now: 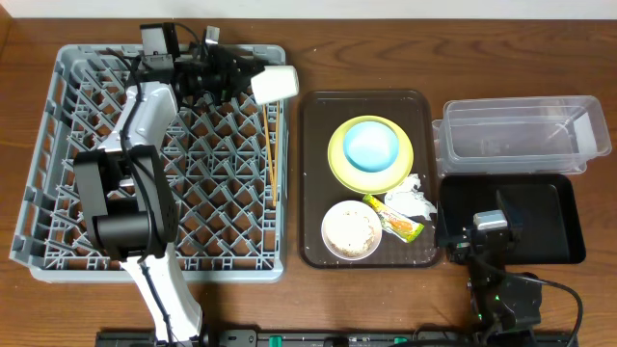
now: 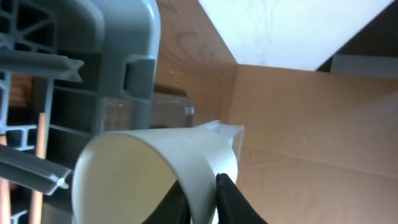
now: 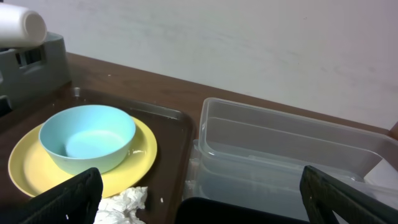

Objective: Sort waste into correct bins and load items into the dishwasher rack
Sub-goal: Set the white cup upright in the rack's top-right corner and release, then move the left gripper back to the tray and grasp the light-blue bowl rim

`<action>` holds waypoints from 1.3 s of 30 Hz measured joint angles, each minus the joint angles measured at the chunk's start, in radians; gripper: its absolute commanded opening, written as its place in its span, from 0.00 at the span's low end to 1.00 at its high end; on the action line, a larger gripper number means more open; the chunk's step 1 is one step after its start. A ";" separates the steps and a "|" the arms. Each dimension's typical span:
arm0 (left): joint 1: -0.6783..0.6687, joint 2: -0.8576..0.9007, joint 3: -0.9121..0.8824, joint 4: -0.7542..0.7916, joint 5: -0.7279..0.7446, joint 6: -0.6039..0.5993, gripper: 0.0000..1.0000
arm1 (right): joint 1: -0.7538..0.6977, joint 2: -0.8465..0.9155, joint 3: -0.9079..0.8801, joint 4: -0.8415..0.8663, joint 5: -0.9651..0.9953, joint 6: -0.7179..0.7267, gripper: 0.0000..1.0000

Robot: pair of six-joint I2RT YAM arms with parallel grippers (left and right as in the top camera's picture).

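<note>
My left gripper (image 1: 243, 79) is shut on the rim of the small white cup (image 1: 274, 83), holding it on its side over the far right corner of the grey dishwasher rack (image 1: 58, 145); the cup fills the left wrist view (image 2: 155, 171) with my fingers (image 2: 202, 202) pinching its wall. Wooden chopsticks (image 1: 270, 145) lie in the rack. The light blue bowl (image 1: 371, 145) sits on the yellow plate (image 1: 342, 164). The white bowl (image 1: 351, 231) holds rice scraps. The snack wrapper (image 1: 393, 219) and crumpled napkin (image 1: 413, 200) lie beside it. My right gripper (image 3: 199, 199) is open over the black tray (image 1: 554, 193).
The brown serving tray (image 1: 313, 173) carries the plate, bowls and waste. The clear tub (image 1: 521, 135) stands at the back right, and shows in the right wrist view (image 3: 292, 149). The black tray lies just in front of it.
</note>
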State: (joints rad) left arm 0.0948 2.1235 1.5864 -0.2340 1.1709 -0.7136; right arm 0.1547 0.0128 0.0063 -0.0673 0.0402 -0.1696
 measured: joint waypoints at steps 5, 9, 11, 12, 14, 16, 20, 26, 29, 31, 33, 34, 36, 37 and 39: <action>0.026 0.020 0.000 -0.014 -0.022 0.020 0.37 | 0.000 0.000 0.000 0.000 0.000 0.000 0.99; 0.053 0.035 0.000 -0.027 -0.038 0.032 0.50 | 0.000 0.000 0.000 0.000 0.000 0.000 0.99; 0.066 0.037 0.000 -0.026 -0.043 0.035 0.59 | 0.000 0.000 0.000 0.000 0.000 0.000 0.99; 0.070 0.037 0.000 -0.025 -0.045 0.039 0.65 | 0.000 0.000 0.000 0.000 0.000 0.000 0.99; 0.080 0.037 0.000 -0.026 -0.045 0.038 0.73 | 0.000 0.000 0.000 0.000 0.000 0.000 0.99; 0.087 0.037 0.000 -0.026 -0.045 0.037 0.77 | 0.000 0.000 0.000 0.000 0.000 0.000 0.99; 0.095 0.036 0.000 -0.013 -0.041 0.037 0.83 | 0.000 0.000 0.000 0.000 0.000 0.000 0.99; 0.101 -0.012 0.000 -0.015 -0.056 0.037 0.86 | 0.000 0.000 0.000 0.000 0.000 0.000 0.99; 0.101 -0.087 0.000 -0.016 -0.079 0.037 0.87 | 0.000 0.000 0.000 0.000 0.000 0.000 0.99; 0.101 -0.159 0.000 -0.021 -0.095 0.037 0.87 | 0.000 0.000 0.000 0.000 0.000 0.000 0.99; 0.101 -0.248 0.000 -0.050 -0.117 0.040 0.86 | 0.000 0.000 0.000 0.000 0.000 0.000 0.99; 0.100 -0.289 0.000 -0.075 -0.134 0.046 0.85 | 0.000 0.000 0.000 0.000 0.000 0.000 0.99; 0.094 -0.381 0.003 -0.151 -0.182 0.070 0.77 | 0.000 0.000 0.000 0.000 0.000 0.000 0.99; 0.089 -0.425 0.006 -0.203 -0.216 0.087 0.73 | 0.000 0.000 0.000 0.000 0.000 0.000 0.99; 0.068 -0.503 0.011 -0.316 -0.296 0.126 0.68 | 0.000 0.000 0.000 0.000 0.000 0.000 0.99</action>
State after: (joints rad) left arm 0.1627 1.6203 1.5974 -0.5503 0.8749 -0.5873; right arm 0.1547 0.0128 0.0063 -0.0669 0.0402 -0.1696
